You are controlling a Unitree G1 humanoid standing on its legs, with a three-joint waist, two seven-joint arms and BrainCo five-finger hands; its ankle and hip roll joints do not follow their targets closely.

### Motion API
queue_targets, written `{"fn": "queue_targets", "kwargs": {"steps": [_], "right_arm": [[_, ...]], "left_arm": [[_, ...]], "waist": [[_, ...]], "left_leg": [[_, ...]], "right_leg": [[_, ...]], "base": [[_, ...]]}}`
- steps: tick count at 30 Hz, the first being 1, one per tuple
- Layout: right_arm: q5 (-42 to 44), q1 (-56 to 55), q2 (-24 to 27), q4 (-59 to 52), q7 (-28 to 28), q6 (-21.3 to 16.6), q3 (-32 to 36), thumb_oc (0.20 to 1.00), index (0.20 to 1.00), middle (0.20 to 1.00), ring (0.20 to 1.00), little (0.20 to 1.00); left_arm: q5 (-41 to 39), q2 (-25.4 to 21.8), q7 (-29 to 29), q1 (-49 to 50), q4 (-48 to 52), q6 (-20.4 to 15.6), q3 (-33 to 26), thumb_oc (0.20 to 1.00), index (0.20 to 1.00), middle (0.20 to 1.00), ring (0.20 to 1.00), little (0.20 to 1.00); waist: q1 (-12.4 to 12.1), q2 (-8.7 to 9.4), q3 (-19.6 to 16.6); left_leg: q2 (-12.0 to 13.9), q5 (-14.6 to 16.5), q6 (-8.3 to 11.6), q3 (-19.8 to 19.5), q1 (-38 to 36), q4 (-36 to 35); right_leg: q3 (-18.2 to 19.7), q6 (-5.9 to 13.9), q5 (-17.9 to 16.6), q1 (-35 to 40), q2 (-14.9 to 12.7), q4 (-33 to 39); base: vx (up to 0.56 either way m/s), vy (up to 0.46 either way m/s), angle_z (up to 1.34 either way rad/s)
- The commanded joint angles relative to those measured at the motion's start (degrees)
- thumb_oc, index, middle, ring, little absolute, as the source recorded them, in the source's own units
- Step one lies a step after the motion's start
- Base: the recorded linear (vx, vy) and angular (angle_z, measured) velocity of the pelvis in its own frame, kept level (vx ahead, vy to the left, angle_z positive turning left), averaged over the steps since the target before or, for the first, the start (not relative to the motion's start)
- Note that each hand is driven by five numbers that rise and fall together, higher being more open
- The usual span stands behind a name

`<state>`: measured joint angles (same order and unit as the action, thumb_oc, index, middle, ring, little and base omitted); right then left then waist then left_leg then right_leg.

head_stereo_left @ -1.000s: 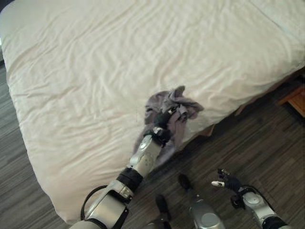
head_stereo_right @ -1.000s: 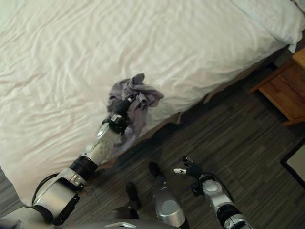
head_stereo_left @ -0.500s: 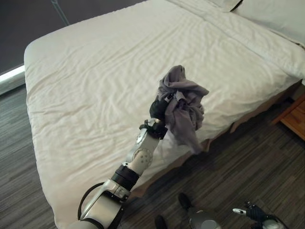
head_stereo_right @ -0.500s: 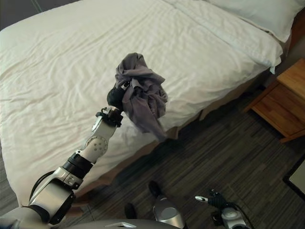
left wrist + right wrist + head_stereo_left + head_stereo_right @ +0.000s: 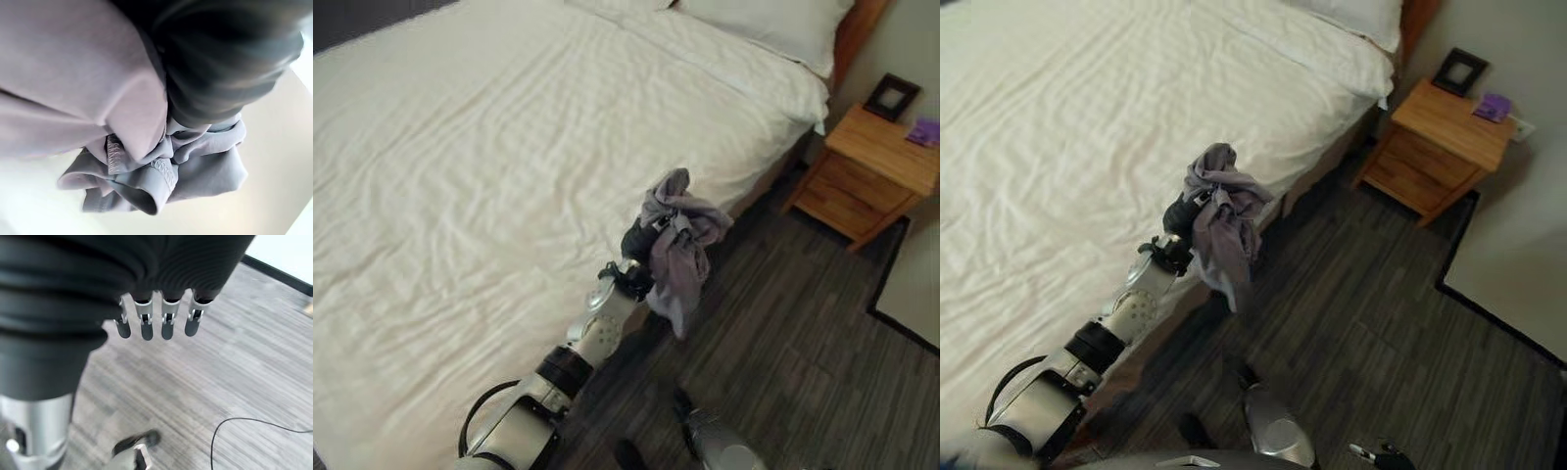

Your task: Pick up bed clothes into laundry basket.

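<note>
Since the earlier frames the left hand (image 5: pixel 639 241) has lifted the grey garment (image 5: pixel 677 245) clear of the bed (image 5: pixel 460 166), and the camera has swung toward the bed's head end, bringing the nightstand into sight. Now the white bed is filling the left side. The left hand, fingers curled into the cloth, is gripping the bunched garment, which is hanging in the air just off the bed's side edge, over the dark floor (image 5: pixel 1381 333). Farther right, a wooden nightstand (image 5: pixel 867 171) is standing near the bed's head corner. The right hand (image 5: pixel 156 323) is hanging over the floor with fingers straight, holding nothing.
</note>
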<state>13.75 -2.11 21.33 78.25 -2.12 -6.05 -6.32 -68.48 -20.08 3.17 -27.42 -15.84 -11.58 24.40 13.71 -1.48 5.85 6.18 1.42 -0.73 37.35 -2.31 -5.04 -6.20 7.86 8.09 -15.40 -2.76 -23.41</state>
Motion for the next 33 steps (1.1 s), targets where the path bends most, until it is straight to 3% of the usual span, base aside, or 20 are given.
{"fn": "queue_targets", "kwargs": {"steps": [1,3,4,5,7,8,9,10,13,15,17,22,24,25,26,27,28,29,30,33], "right_arm": [[0.0,-1.7,2.1,-1.3,0.8,-0.9,-0.2,1.000,1.000,1.000,1.000,1.000],[0.9,-1.8,1.5,-3.1,0.2,-1.8,-0.9,1.000,1.000,1.000,1.000,1.000],[3.3,-1.1,2.2,-6.4,-0.1,-3.3,-2.6,1.000,1.000,1.000,1.000,1.000],[3.4,-1.2,2.2,-6.4,-0.1,-3.3,-2.6,1.000,1.000,1.000,1.000,1.000],[4.1,0.0,3.2,-6.8,-0.6,-3.8,-2.8,1.000,1.000,1.000,1.000,1.000],[4.4,1.2,4.0,-6.7,-0.8,-4.2,-2.9,1.000,1.000,1.000,1.000,1.000],[4.0,2.0,4.3,-6.9,-1.5,-4.4,-3.6,1.000,1.000,1.000,1.000,1.000],[3.1,3.7,5.2,-6.4,-1.4,-4.3,-4.7,1.000,1.000,1.000,1.000,1.000],[1.8,4.4,5.9,-5.0,-1.4,-4.1,-4.4,1.000,1.000,1.000,1.000,1.000],[2.2,4.2,5.8,-4.4,-1.6,-4.0,-3.5,1.000,1.000,1.000,1.000,1.000],[3.1,2.6,4.9,-3.5,-2.3,-3.5,-1.9,1.000,1.000,1.000,1.000,1.000],[5.7,0.0,3.1,-2.5,-3.2,-3.3,1.0,1.000,1.000,1.000,1.000,1.000],[6.7,-0.1,2.3,-1.2,-3.4,-2.9,1.5,1.000,1.000,1.000,1.000,1.000],[7.2,-0.3,2.0,-0.8,-3.3,-2.8,2.0,1.000,1.000,1.000,1.000,1.000],[7.2,-0.3,2.0,-0.8,-3.3,-2.8,1.9,1.000,1.000,1.000,1.000,1.000],[8.1,-1.5,1.7,-0.7,-3.7,-2.5,2.5,1.000,1.000,1.000,1.000,1.000],[8.0,-2.2,1.7,-0.7,-3.8,-2.4,2.8,1.000,1.000,1.000,1.000,1.000],[8.0,-2.2,1.7,-0.7,-3.8,-2.4,2.9,1.000,1.000,1.000,1.000,1.000],[8.1,-2.8,2.0,-0.6,-3.8,-2.3,3.7,1.000,1.000,1.000,1.000,1.000],[7.9,-2.0,2.7,-1.0,-3.3,-2.5,4.6,1.000,1.000,1.000,1.000,1.000]], "left_arm": [[2.6,-0.5,3.6,-3.7,5.2,-3.7,-3.6,0.200,0.200,0.200,0.200,0.200],[2.2,-0.4,4.0,-2.7,5.9,-4.2,-4.6,0.200,0.200,0.200,0.200,0.200],[1.2,-0.6,4.9,-1.0,7.7,-5.2,-6.4,0.200,0.200,0.200,0.200,0.200],[1.3,-0.6,4.9,-0.9,7.8,-5.2,-6.5,0.200,0.200,0.200,0.200,0.200],[1.0,0.5,5.4,1.6,9.4,-5.7,-7.3,0.200,0.200,0.200,0.200,0.200],[1.1,0.9,5.8,3.2,10.7,-6.6,-8.8,0.200,0.200,0.200,0.200,0.200],[1.4,1.7,5.7,4.5,10.7,-6.6,-9.4,0.200,0.200,0.200,0.200,0.200],[1.2,2.1,5.5,5.9,10.5,-7.6,-10.1,0.200,0.200,0.200,0.200,0.200],[2.7,0.7,5.9,7.9,11.9,-7.6,-11.5,0.200,0.200,0.200,0.200,0.200],[3.2,0.3,5.9,8.7,12.5,-7.3,-11.7,0.200,0.200,0.200,0.200,0.200],[4.5,-1.3,6.6,9.6,12.6,-6.2,-11.8,0.200,0.200,0.200,0.200,0.200],[6.3,-4.5,7.1,12.3,14.8,-6.2,-15.1,0.200,0.200,0.200,0.200,0.200],[7.5,-5.9,6.2,14.1,15.0,-6.5,-17.1,0.200,0.200,0.200,0.200,0.200],[7.9,-6.0,5.9,14.9,14.9,-6.1,-17.9,0.200,0.200,0.200,0.200,0.200],[7.9,-6.0,5.9,14.9,15.0,-6.1,-17.9,0.200,0.200,0.200,0.200,0.200],[8.9,-5.9,5.1,16.3,14.5,-5.8,-19.6,0.200,0.200,0.200,0.200,0.200],[8.9,-5.8,4.6,16.7,14.7,-6.1,-20.4,0.200,0.200,0.200,0.200,0.200],[8.9,-5.8,4.6,16.7,14.7,-6.1,-20.4,0.200,0.200,0.200,0.200,0.200],[9.2,-5.7,3.9,17.0,14.8,-6.2,-21.3,0.200,0.200,0.200,0.200,0.200],[9.6,-4.9,2.4,17.9,14.9,-6.2,-23.0,0.200,0.200,0.200,0.200,0.200]], "waist": [[1.6,2.38,-3.3],[2.5,5.20,-3.9],[2.6,7.45,-3.5],[2.3,7.34,-3.3],[0.2,7.60,-3.5],[-2.7,7.22,-3.8],[-3.7,7.13,-3.5],[-5.5,7.24,-3.5],[-8.3,6.93,-3.5],[-8.4,6.30,-3.6],[-7.4,5.04,-4.0],[-6.2,4.51,-3.3],[-7.5,4.73,-0.6],[-8.2,3.73,0.1],[-7.9,3.78,-0.1],[-8.9,2.51,0.5],[-9.8,2.02,0.6],[-9.9,2.04,0.5],[-10.7,1.18,0.5],[-13.1,0.87,-0.6]], "left_leg": [[-1.6,-0.8,3.13,-9.2,3.5,0.9],[3.0,1.9,4.41,-7.2,5.9,12.9],[7.2,-0.2,5.74,-11.1,7.6,24.0],[7.6,0.1,5.90,-11.0,7.6,24.5],[3.6,-1.7,4.21,-23.9,10.0,24.3],[-1.9,0.2,3.66,-34.8,10.7,23.0],[-3.6,1.5,3.63,-39.0,11.1,23.5],[-5.0,2.2,4.25,-48.8,11.0,21.2],[-7.2,2.5,4.25,-58.6,10.3,17.4],[-7.1,4.1,3.64,-58.0,9.1,16.6],[-5.6,4.7,2.87,-53.1,6.1,10.2],[-7.6,4.4,0.45,-46.4,5.1,5.5],[-9.1,3.4,-0.33,-45.5,7.0,6.9],[-8.9,3.0,-0.38,-45.3,7.5,7.2],[-9.0,2.8,-0.32,-45.5,7.8,7.2],[-7.6,1.4,-0.62,-42.9,7.7,5.9],[-6.7,0.5,-0.83,-40.4,7.9,5.0],[-6.7,0.4,-0.81,-40.3,7.9,5.0],[-5.8,-0.4,-0.71,-37.5,8.4,4.4],[-5.3,-0.7,-0.62,-31.9,9.2,3.8]], "right_leg": [[6.7,1.01,-6.3,9.5,-3.0,18.9],[10.4,-1.01,-5.6,10.0,-0.1,19.9],[16.9,-4.11,-5.1,10.7,4.3,19.1],[17.1,-4.19,-5.1,10.8,4.5,19.0],[23.1,-4.42,-6.7,9.9,5.9,18.3],[27.5,-3.82,-7.1,9.9,6.8,17.7],[30.1,-3.51,-7.3,10.3,7.1,17.5],[37.5,-2.39,-7.8,11.2,8.3,18.4],[44.3,-0.84,-9.8,11.1,9.2,20.3],[44.8,-0.79,-9.7,11.9,8.9,21.8],[47.6,0.41,-11.3,10.8,8.0,23.1],[50.6,4.70,-16.8,4.6,5.9,26.8],[46.6,5.12,-18.3,-0.9,7.2,23.9],[39.8,2.79,-16.1,-1.7,5.9,20.6],[39.6,2.79,-16.0,-2.0,5.9,20.4],[29.7,-0.11,-11.8,0.3,3.9,14.1],[24.7,-0.90,-9.4,1.4,2.7,11.0],[24.8,-0.89,-9.5,1.3,2.7,11.0],[18.5,-1.61,-6.2,2.9,0.9,7.7],[7.3,-2.06,-3.3,7.1,-3.6,6.7]], "base": [[0.04,-0.277,-2.17],[0.11,-0.427,-1.10],[0.15,-0.328,-0.80],[0.13,-0.185,-1.53],[0.01,0.053,-2.50],[0.07,0.075,-2.03],[0.16,0.139,-3.25],[0.11,0.111,-3.43],[0.08,0.104,-2.70],[0.09,0.187,-2.23],[0.01,0.323,-0.46],[-0.19,0.322,-0.86],[-0.41,0.199,-1.44],[-0.28,0.051,-1.30],[-0.28,0.220,-0.93],[-0.28,0.228,-0.62],[-0.28,0.231,-0.61],[-0.21,0.164,-1.42],[-0.16,0.124,-2.03],[-0.20,0.122,-1.30]]}}
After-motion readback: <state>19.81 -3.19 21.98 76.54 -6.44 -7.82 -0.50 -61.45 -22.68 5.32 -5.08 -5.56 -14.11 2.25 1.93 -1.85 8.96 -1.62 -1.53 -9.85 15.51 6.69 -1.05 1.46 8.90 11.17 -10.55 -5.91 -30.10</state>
